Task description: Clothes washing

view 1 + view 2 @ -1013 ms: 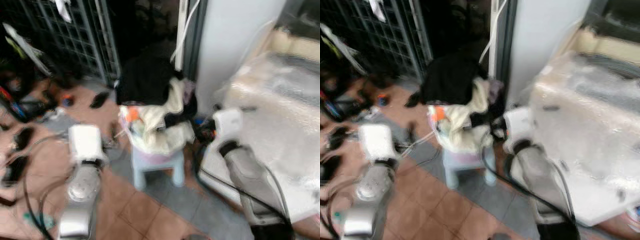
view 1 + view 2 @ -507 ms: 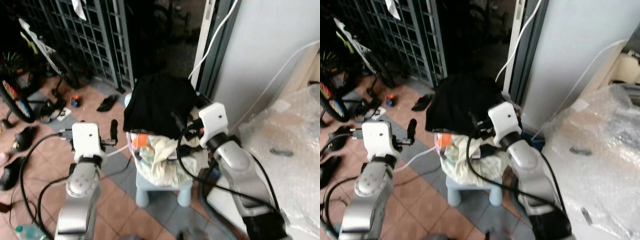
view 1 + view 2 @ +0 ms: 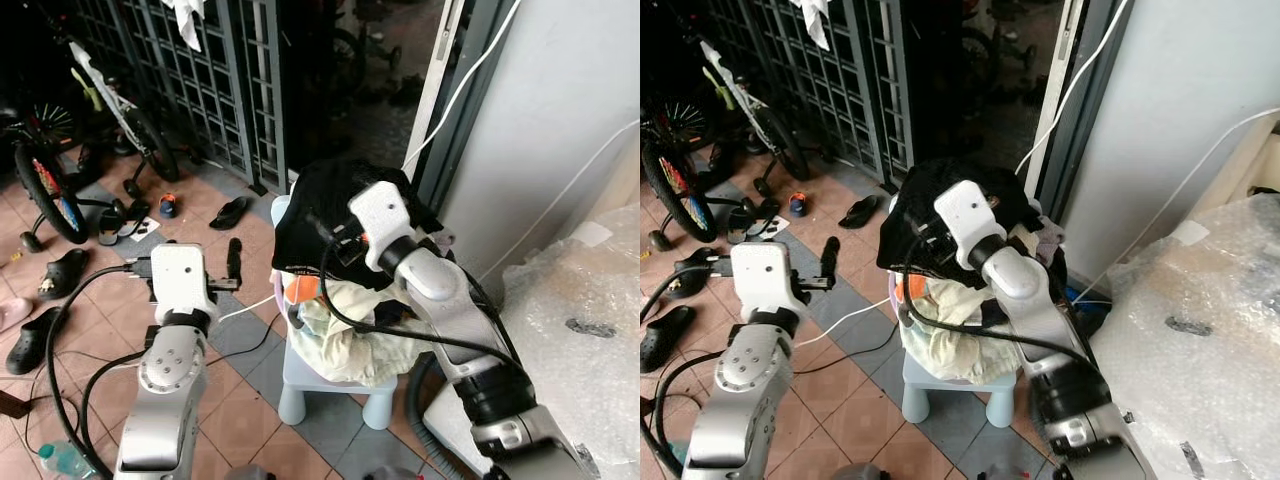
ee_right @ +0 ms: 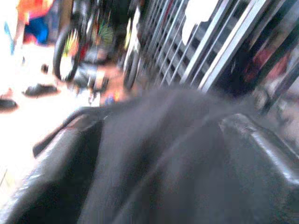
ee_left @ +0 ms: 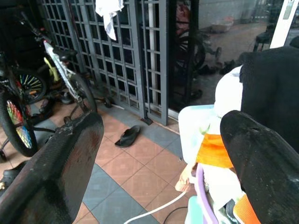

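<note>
A heap of clothes (image 3: 345, 335) sits piled on a small pale blue stool (image 3: 335, 385) on the tiled floor (image 3: 235, 395), just beside a grey door frame (image 3: 455, 95). A black garment (image 3: 330, 215) lies draped over the top of the heap, above cream cloth and an orange patch (image 3: 300, 289). The right pincer (image 4: 161, 154) is at this black garment; in the right wrist view its two fingers (image 4: 65, 172) stand spread with the dark cloth lying between them. The left pincer (image 5: 159, 154) hangs to the left of the stool, its fingers (image 5: 56, 163) wide apart and holding nothing, pointed forward past the heap. Behind stand a metal gate (image 3: 215, 75), a bicycle (image 3: 45, 175) and scattered sandals (image 3: 228, 212). Bubble wrap (image 3: 585, 320) covers something at the right.
</note>
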`<state>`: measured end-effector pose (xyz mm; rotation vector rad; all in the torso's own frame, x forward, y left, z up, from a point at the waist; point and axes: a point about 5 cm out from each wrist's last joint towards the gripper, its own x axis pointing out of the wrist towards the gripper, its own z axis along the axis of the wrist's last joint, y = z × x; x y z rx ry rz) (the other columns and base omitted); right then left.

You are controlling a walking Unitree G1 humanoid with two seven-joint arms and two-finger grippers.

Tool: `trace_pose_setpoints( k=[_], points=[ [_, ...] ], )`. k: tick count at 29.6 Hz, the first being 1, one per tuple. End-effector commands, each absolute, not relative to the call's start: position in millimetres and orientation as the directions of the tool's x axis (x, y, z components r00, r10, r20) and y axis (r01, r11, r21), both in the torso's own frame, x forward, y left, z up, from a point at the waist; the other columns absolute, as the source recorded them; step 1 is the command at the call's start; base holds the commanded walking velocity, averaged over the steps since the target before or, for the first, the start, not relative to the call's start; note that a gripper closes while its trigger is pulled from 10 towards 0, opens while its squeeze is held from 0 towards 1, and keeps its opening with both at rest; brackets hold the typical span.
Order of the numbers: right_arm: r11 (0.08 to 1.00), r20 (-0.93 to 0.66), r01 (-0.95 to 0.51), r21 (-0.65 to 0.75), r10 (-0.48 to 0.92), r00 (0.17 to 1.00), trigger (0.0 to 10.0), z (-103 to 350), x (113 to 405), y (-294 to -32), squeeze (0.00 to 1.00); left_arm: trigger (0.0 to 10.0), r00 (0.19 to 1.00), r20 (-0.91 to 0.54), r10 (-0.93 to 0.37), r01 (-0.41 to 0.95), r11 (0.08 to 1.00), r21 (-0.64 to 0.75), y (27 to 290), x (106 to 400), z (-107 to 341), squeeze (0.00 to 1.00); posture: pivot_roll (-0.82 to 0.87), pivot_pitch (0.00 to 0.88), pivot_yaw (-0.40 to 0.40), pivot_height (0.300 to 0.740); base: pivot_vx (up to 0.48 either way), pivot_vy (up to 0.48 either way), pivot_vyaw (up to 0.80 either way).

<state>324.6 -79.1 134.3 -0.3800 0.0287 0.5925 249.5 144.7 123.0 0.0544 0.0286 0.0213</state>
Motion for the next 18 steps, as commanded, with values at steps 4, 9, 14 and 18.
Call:
trace_pose_setpoints(
  k=[4, 9, 14, 18],
  points=[
    [0.791, -0.236, -0.478, -0.382, 0.417, 0.878, 0.0, 120.4, 334.6, -96.1, 0.0, 10.0, 1.0, -0.021, 0.016, -0.015, 0.997, 0.072, 145.1, 247.1, 126.5, 0.0, 0.03, 0.0, -0.003, 0.74, 0.0, 0.0, 0.0],
    [0.799, -0.242, -0.462, -0.384, 0.396, 0.886, 0.0, 120.9, 338.6, -97.8, 0.0, 10.0, 1.0, -0.021, 0.016, -0.014, 0.997, 0.075, 145.6, 248.6, 127.2, 0.0, 0.02, 0.0, 0.005, 0.74, 0.0, 0.0, 0.0],
    [0.816, -0.243, -0.46, -0.349, 0.395, 0.886, 0.0, 117.2, 336.1, -97.5, 0.0, 10.0, 1.0, -0.017, 0.013, -0.012, 0.997, 0.072, 144.4, 251.6, 129.1, 0.0, 0.02, 0.0, 0.008, 0.74, 0.0, 0.0, 0.0],
    [0.817, -0.246, -0.471, -0.331, 0.407, 0.88, 0.0, 114.6, 332.4, -95.7, 0.0, 10.0, 1.0, -0.021, 0.011, -0.009, 0.997, 0.072, 143.5, 250.2, 127.7, 0.0, 0.02, 0.0, 0.007, 0.74, 0.0, 0.0, 0.0]
  ],
)
